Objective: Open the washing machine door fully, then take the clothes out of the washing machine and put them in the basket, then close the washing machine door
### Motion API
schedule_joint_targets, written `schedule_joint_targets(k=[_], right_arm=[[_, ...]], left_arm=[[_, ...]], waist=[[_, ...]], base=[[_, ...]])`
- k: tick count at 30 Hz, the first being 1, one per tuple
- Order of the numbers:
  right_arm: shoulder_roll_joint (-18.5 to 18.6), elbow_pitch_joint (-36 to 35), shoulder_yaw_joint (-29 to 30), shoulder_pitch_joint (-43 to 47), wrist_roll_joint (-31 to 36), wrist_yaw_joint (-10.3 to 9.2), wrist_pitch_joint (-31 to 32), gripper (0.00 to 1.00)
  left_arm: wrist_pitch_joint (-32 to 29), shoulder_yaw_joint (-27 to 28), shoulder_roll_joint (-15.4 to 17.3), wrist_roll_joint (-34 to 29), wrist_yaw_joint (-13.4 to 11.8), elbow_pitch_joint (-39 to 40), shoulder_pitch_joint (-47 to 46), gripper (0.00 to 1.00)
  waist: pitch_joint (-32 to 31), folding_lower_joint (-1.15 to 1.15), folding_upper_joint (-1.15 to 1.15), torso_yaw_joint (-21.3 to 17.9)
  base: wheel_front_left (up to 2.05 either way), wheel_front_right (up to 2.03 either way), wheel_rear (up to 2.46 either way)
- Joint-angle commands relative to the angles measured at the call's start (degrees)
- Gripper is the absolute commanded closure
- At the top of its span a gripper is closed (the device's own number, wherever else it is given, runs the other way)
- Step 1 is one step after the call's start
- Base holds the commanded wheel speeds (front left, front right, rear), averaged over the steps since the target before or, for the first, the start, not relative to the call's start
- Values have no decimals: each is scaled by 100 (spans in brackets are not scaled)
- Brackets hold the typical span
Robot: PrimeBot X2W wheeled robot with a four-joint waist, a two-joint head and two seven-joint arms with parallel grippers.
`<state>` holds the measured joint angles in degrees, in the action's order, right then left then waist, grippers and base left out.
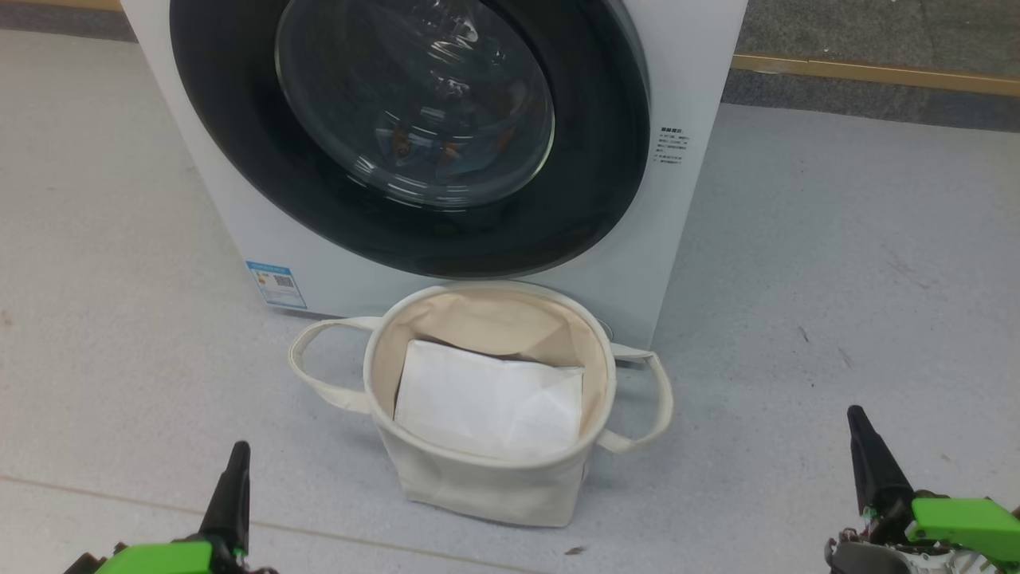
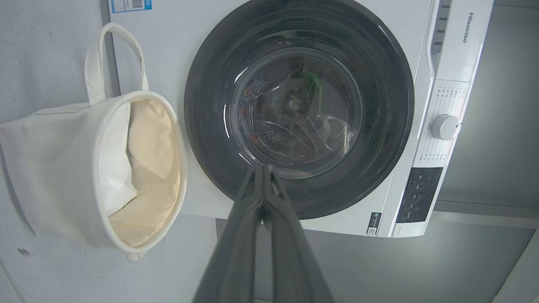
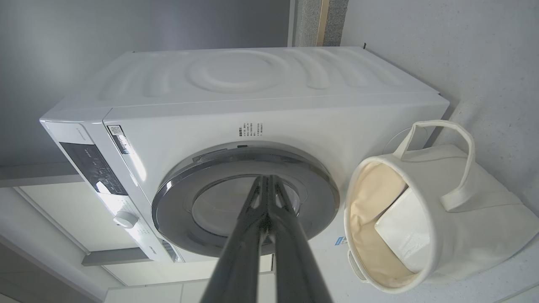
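Dark fingers on both grippers are pressed together, holding nothing. The left gripper (image 1: 237, 462) sits low at the left and the right gripper (image 1: 859, 422) low at the right, both well short of the machine (image 1: 701, 72). Between them the basket (image 1: 478, 494) stands just in front of it, with a white sheet (image 1: 490, 406) lying inside. The door (image 1: 606, 183) is shut, and the clothes (image 1: 446, 150) are faint orange flecks behind its glass.

Likely trouble: the glossy rim gives clenched fingers little to hook, so a pull could slip off. An arm reaching low could also tip the basket, which stands very near the door's foot.

The head view cuts the door at the top. The left wrist view takes in its full circle, plus the knob (image 2: 444, 126) and panel (image 2: 419, 195). From the side, the right wrist view shows the rim standing proud of the front, with a notch (image 3: 206, 157) that may be the handle.
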<state>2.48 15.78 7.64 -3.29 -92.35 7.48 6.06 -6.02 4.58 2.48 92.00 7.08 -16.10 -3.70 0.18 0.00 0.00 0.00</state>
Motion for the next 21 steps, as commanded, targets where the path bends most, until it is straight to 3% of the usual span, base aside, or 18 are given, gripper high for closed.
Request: schedule_joint_targets(k=[1,21], right_arm=[[40,-176,-114,-289,16,1,41,100],[40,-176,-114,-289,16,1,41,100]], left_arm=[[-45,192,40,19,41,207,-248,100],[-45,192,40,19,41,207,-248,100]], waist=[[0,0,0,0],[0,0,0,0]], base=[[0,0,0],[0,0,0]])
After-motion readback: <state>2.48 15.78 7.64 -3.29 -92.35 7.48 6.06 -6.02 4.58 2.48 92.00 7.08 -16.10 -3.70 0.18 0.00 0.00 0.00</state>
